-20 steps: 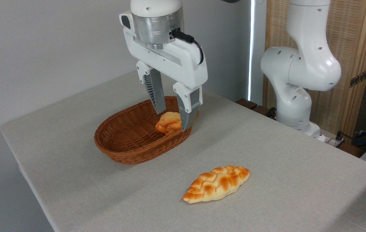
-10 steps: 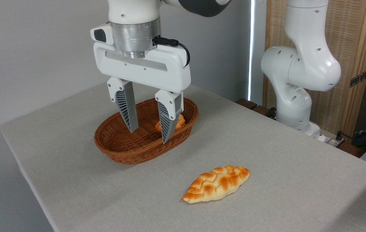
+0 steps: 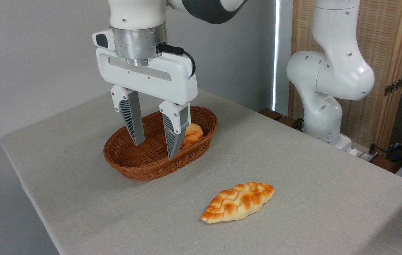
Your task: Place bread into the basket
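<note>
Item: bread, one small round golden-tan bun with ridged top, lying inside the basket at its right end, against the inner wall, partly hidden behind the right finger of the tool. Item: basket, oval, brown woven wicker, shallow, standing on the counter toward its rear left. Item: tool, white body with two grey ribbed fingers pointing down, spread apart and holding nothing, tips hanging over the basket's middle, to the left of the bread. Item: braided loaf, leaf-shaped, golden with orange-brown patches, lying flat on the counter in front of the basket, well apart from it. Item: robot arm base, white, standing at the counter's right rear.
</note>
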Controlling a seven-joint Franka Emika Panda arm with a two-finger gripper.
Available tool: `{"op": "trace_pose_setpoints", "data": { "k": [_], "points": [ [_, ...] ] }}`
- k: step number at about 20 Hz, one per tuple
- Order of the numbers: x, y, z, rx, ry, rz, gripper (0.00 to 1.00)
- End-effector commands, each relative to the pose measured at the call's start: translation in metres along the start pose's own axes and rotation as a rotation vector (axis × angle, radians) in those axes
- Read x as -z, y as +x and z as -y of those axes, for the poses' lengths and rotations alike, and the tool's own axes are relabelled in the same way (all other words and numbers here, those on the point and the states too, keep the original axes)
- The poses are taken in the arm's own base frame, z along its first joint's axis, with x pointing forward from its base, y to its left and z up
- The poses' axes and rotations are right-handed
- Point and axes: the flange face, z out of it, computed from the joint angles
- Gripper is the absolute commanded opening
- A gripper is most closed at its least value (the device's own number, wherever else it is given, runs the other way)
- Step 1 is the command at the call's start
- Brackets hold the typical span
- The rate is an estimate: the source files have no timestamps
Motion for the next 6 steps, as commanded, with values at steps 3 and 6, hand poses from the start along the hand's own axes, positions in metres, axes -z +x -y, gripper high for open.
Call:
{"op": "trace_pose_setpoints", "data": {
  "k": [3,6],
  "points": [
    [0.0054,-0.0033,0.0082,-0.241,0.009,0.002,1.00],
    [0.0024,-0.0056,0.0089,-0.319,-0.005,0.017,1.00]
  ]
}}
